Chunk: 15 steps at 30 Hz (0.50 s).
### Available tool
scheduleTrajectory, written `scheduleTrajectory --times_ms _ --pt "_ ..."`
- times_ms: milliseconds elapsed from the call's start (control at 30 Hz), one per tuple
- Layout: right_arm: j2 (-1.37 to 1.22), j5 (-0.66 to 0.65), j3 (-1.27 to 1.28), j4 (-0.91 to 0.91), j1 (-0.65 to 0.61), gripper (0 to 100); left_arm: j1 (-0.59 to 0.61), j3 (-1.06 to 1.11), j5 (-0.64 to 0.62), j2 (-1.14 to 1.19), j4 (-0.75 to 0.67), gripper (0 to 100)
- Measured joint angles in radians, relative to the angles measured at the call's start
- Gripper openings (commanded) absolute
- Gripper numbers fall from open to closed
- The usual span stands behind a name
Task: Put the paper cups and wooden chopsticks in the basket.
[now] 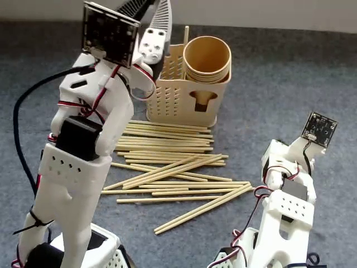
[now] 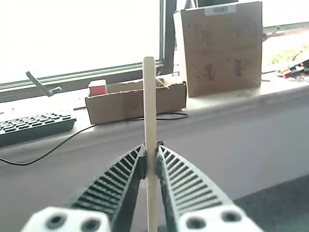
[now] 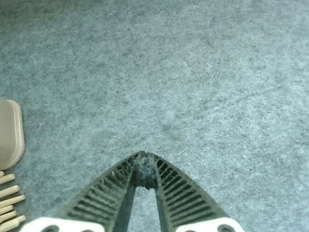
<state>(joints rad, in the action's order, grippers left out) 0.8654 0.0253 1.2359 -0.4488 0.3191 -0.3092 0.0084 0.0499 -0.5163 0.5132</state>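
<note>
High view: basket (image 1: 167,97) upright at far side of carpet. Stacked paper cups (image 1: 207,56) nested inside it; upright stick (image 1: 186,36) stands at rim beside cups. Loose chopsticks (image 1: 167,162) heaped flat just before basket. Judged light, stiff, smooth: pinch mid-length or they pivot.

Left wrist view: my left claw (image 2: 150,147) clamped on one chopstick (image 2: 149,96), stick running past tips.

Right wrist view: my right claw (image 3: 144,166) closed, empty, over carpet.

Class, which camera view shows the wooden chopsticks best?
The high view: the chopsticks lie spread before the basket. The right wrist view catches a few tips; the left wrist view, one chopstick pinched in the left claw.
</note>
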Motion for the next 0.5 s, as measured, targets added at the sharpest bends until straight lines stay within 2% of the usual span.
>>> scheduleTrajectory --times_ms 267,500 --pt "0.0 0.0 0.0 0.0 0.0 1.3 0.117 0.094 -0.147 0.138 -0.242 1" --pt "0.0 0.0 0.0 0.0 0.0 1.3 0.164 0.175 -0.209 0.235 -0.279 1"
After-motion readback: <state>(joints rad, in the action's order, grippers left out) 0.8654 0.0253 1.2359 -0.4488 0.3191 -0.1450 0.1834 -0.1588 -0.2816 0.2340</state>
